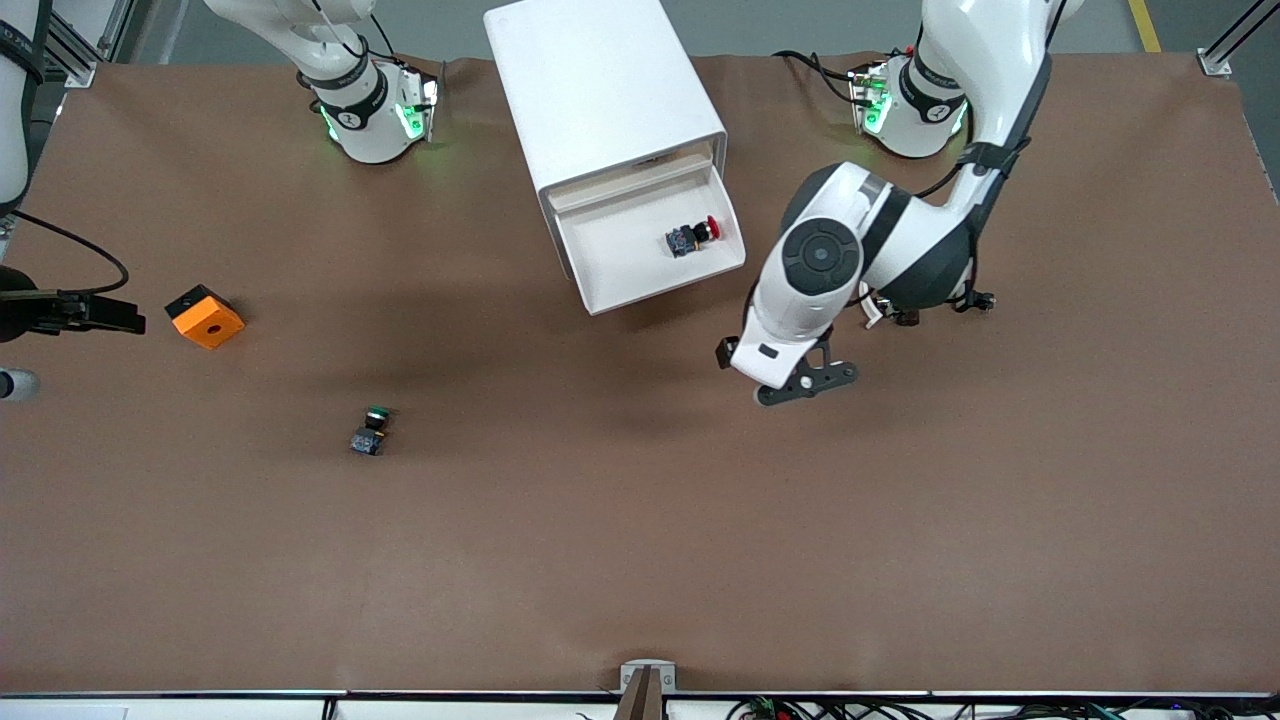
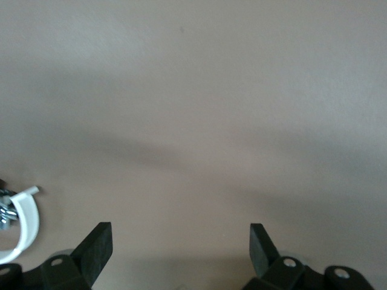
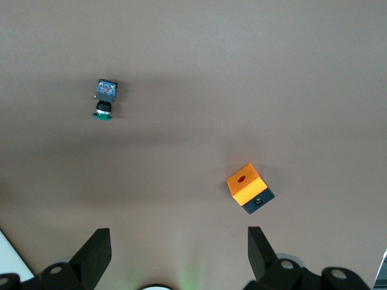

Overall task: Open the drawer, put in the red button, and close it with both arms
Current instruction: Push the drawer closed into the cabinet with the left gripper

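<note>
Two buttons in play: nearest us, the green button [image 1: 371, 431] lies on the brown desk [image 1: 640, 560]. Next, the left claw [image 1: 808, 380] hovers over bare desk, spread wide, empty. The orange block [image 1: 205, 316] sits toward the right arm's edge, under the wide, empty right claw [image 3: 179, 251]. Farthest, the drawer [image 1: 650, 252] stands open with the red button [image 1: 693, 237] inside.

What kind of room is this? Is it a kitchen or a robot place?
Most likely a robot lab, not a kitchen. Two white robot arms are bolted along a brown table, with cables and metal framing at its edges. The things set out look like test props: a small white cabinet, push-buttons and an orange block.
</note>
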`<state>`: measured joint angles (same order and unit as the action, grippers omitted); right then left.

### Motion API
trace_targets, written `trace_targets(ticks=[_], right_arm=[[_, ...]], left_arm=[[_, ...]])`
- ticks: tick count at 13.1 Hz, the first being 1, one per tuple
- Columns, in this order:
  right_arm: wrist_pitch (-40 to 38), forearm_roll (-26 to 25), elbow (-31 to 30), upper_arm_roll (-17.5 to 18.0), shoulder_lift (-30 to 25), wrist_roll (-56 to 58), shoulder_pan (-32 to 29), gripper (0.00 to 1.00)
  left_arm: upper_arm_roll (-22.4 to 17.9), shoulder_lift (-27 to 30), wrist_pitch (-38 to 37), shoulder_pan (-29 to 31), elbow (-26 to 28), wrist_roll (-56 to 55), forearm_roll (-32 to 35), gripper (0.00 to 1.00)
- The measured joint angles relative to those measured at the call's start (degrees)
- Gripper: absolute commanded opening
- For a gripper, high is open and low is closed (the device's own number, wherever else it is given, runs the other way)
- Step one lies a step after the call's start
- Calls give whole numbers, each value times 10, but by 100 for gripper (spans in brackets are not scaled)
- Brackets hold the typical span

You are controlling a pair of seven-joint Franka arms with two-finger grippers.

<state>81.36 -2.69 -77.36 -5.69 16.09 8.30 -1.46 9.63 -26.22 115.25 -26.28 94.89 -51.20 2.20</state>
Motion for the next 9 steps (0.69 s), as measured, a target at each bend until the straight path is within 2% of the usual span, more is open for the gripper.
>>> trace_targets(ticks=[4, 9], right_arm=[[1, 0, 28, 8, -2, 0, 0, 100], [22, 4, 29, 8, -3, 0, 0, 100]], left_arm=[[1, -14, 0, -39, -4, -19, -32, 100], [2, -15, 4, -86, -6, -21, -70, 100]])
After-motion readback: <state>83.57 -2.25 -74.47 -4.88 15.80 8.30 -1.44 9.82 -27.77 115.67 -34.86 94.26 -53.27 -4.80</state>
